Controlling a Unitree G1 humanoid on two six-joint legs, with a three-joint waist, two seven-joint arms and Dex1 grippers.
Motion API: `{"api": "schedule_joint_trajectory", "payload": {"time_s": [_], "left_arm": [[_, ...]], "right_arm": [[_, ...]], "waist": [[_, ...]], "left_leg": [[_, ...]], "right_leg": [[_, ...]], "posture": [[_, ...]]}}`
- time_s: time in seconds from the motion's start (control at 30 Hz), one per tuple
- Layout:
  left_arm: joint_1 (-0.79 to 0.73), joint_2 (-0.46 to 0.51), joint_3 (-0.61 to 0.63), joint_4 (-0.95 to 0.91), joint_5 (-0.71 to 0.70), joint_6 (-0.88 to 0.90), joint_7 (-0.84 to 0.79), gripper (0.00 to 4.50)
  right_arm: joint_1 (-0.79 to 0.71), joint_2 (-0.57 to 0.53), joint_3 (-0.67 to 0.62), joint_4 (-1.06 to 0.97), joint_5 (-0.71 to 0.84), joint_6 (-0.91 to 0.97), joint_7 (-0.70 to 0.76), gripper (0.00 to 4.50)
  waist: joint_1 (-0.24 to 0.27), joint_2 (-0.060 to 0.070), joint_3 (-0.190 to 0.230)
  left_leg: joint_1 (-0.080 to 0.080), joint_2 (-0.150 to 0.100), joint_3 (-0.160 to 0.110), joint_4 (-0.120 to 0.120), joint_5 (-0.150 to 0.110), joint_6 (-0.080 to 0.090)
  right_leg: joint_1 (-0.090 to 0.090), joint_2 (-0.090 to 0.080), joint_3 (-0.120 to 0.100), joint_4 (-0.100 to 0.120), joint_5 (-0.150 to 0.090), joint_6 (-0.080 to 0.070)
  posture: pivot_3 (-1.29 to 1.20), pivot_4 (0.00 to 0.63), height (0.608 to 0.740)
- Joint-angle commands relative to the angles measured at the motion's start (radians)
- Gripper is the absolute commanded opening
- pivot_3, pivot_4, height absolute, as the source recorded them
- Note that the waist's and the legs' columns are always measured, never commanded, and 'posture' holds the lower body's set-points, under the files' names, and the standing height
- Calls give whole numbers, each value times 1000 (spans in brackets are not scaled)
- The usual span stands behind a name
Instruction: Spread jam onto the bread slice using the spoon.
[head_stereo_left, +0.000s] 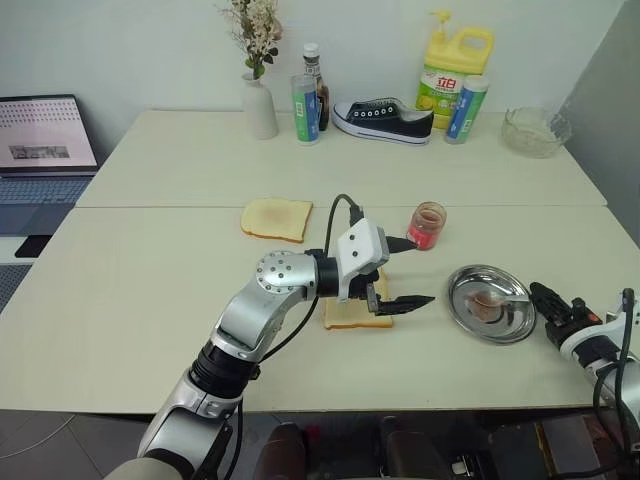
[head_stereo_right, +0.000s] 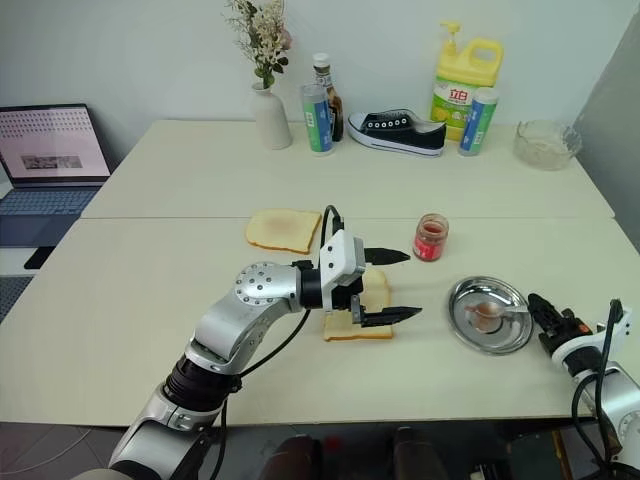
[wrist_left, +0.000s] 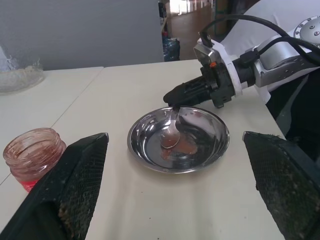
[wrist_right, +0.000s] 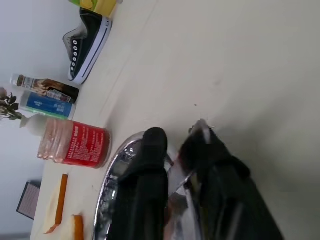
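Note:
A bread slice (head_stereo_left: 352, 314) lies at the table's middle, partly under my left gripper (head_stereo_left: 420, 270), which hovers open and points right towards the jam jar (head_stereo_left: 427, 225) and the steel dish (head_stereo_left: 462, 290). A second bread slice (head_stereo_left: 277, 218) lies farther back. The spoon (wrist_left: 171, 137) rests with its bowl in the dish (wrist_left: 142, 150), beside a red smear of jam (wrist_left: 184, 147). My right gripper (wrist_left: 172, 97) sits at the dish's right rim, closing on the spoon's handle. In the right wrist view its fingers (wrist_right: 150, 150) are still a little apart, with the handle between them.
Along the back stand a vase of flowers (head_stereo_left: 260, 100), two bottles (head_stereo_left: 310, 95), a black shoe (head_stereo_left: 385, 118), a yellow detergent jug (head_stereo_left: 452, 70) and a glass bowl (head_stereo_left: 535, 130). A laptop (head_stereo_left: 40, 140) sits at the far left.

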Motion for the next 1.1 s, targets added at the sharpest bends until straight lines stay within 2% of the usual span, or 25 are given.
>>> {"api": "schedule_joint_trajectory", "payload": {"time_s": [0.03, 0.3, 0.43, 0.57, 0.67, 0.77, 0.9, 0.97, 1.1], "left_arm": [[0, 5, 4, -36, 3, -9, 9, 4500], [8, 13, 3, -49, 0, -7, 12, 4500], [10, 23, 34, -50, -23, 4, 15, 4500], [31, 65, 66, -56, -46, 7, -9, 4500], [19, 91, 108, -28, -59, 10, -7, 4500], [-13, 98, 149, 27, -57, -5, 9, 4500], [-69, 90, 173, 119, -30, -53, 24, 4500], [-84, 86, 172, 143, -25, -70, 24, 4500], [-108, 76, 173, 174, -11, -99, 33, 4500]], "right_arm": [[10, 11, -21, -11, -4, -8, -11, 35], [16, 9, -2, -76, -28, -18, 12, 35], [39, -26, 26, -265, -23, -3, 12, 35], [45, -114, 26, -453, -5, 8, -33, 35], [-31, -178, 11, -497, 78, -9, -136, 35], [-166, -219, 55, -489, 117, -30, -221, 35], [-375, -200, 194, -404, -1, -49, -244, 35], [-430, -182, 236, -364, -55, -59, -236, 35], [-587, -123, 353, -212, -230, -108, -165, 35]], "waist": [[0, 0, 0], [1, 0, 0], [0, 1, 0], [-3, 2, 1], [0, 1, 2], [0, 1, 2], [-3, 0, 2], [0, 0, 2], [2, 0, 2]], "left_leg": [[0, 0, 0, 0, 0, 0], [0, 0, 0, 0, 0, 0], [0, 0, 0, -1, 0, 0], [-1, 0, 0, -1, 0, 0], [-1, 0, -1, -1, 0, 0], [-2, 0, -1, 0, 0, 0], [-1, 0, -1, 0, 0, 0], [-2, 0, -1, -1, 0, 0], [-6, -1, 0, -1, 0, 0]], "right_leg": [[0, 0, 0, 0, 0, 0], [0, 0, 0, 0, 0, 0], [-1, 0, 0, 0, 0, 0], [-1, 0, 0, 0, 0, 0], [-1, 0, -1, 0, 0, 0], [-1, 0, -1, 0, 0, 0], [-2, 0, -1, 0, 0, 0], [-2, 0, -2, -1, 0, 0], [-6, -1, -1, -2, 1, -3]], "posture": [[0, 150, 740], [0, 150, 740], [0, 150, 740], [0, 150, 740], [0, 150, 740], [0, 150, 740], [0, 150, 740], [0, 150, 740], [0, 150, 740]]}}
